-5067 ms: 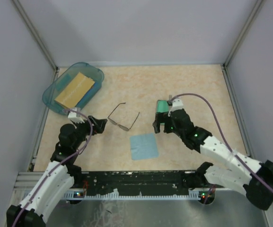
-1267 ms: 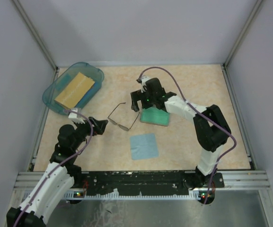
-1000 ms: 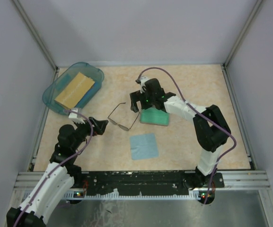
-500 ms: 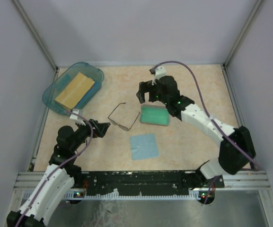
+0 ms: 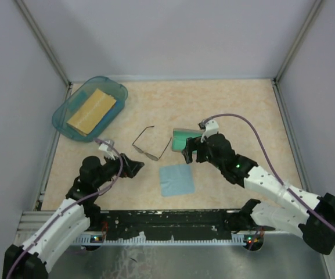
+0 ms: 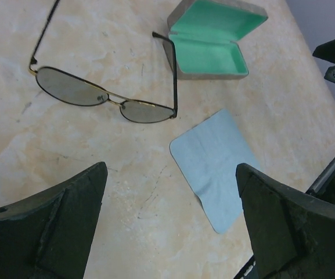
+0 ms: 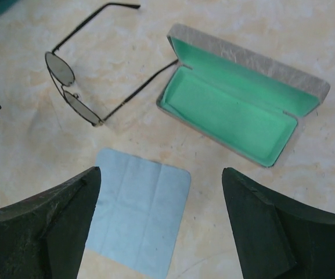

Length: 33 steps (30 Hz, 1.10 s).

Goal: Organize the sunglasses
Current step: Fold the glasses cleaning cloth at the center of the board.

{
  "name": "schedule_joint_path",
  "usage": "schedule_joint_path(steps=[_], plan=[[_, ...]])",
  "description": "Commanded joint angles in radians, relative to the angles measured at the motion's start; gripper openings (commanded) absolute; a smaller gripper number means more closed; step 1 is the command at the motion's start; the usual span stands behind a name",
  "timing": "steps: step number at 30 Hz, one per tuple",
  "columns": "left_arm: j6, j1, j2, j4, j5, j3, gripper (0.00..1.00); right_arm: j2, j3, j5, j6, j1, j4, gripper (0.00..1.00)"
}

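- The thin dark wire-framed sunglasses (image 5: 150,147) are laid unfolded near the middle of the beige marbled surface (image 5: 237,104), lenses toward the arms and both slim temple arms pointing away to the far side.
- The grey rectangular case with green lining (image 7: 231,107) is set open just right of the sunglasses, lid hinged back on its far edge and lining turned up.
- One temple tip is seen just beside the case's left corner; whether they touch cannot be told.
- The light blue square cloth (image 6: 216,168) is spread flat nearer the arms, apart from both frame and case, with a strip of bare surface between.
- The left tool (image 5: 133,167) is held at the near-left of the sunglasses, its fingers wide apart with nothing between them; a gap is kept to the nearest lens.
- The right tool (image 5: 188,152) is placed over the near edge of the case in the top view, fingers also spread apart and gripping nothing.
- A translucent teal tray with a tan block (image 5: 68,125) is lodged at the far-left corner against the wall frame, well apart from the sunglasses.
- Bare surface is seen beyond the case toward the far and right walls.
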Motion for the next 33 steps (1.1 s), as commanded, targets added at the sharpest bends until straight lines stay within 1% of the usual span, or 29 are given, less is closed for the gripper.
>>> schedule_joint_path(steps=[1, 6, 8, 12, 15, 17, 19, 22, 25, 33], plan=[[-0.004, -0.097, 0.118, 0.065, -0.071, 0.035, 0.97, -0.037, -0.024, 0.076, 0.049, 0.038, -0.036, 0.83], [0.004, -0.293, 0.286, 0.076, -0.253, 0.093, 0.97, 0.004, -0.043, 0.090, 0.057, 0.064, -0.051, 0.76], [0.008, -0.359, 0.332, 0.077, -0.325, 0.110, 0.94, 0.014, -0.050, 0.092, 0.057, 0.066, -0.045, 0.73], [0.001, -0.453, 0.424, 0.091, -0.440, 0.148, 0.86, 0.032, -0.082, 0.082, 0.056, 0.066, -0.010, 0.64], [-0.001, -0.508, 0.508, 0.097, -0.517, 0.186, 0.84, 0.070, -0.086, 0.081, 0.052, 0.066, 0.002, 0.58], [-0.001, -0.535, 0.561, 0.099, -0.561, 0.212, 0.83, 0.095, -0.093, 0.077, 0.051, 0.066, 0.014, 0.55], [0.000, -0.550, 0.609, 0.106, -0.588, 0.235, 0.80, 0.109, -0.104, 0.074, 0.051, 0.066, 0.034, 0.50], [0.003, -0.561, 0.666, 0.128, -0.610, 0.254, 0.73, 0.123, -0.121, 0.072, 0.049, 0.066, 0.065, 0.45], [0.009, -0.562, 0.719, 0.150, -0.622, 0.271, 0.67, 0.149, -0.126, 0.066, 0.050, 0.066, 0.088, 0.43], [0.021, -0.571, 0.827, 0.192, -0.637, 0.308, 0.53, 0.219, -0.120, 0.057, 0.045, 0.066, 0.132, 0.40]])
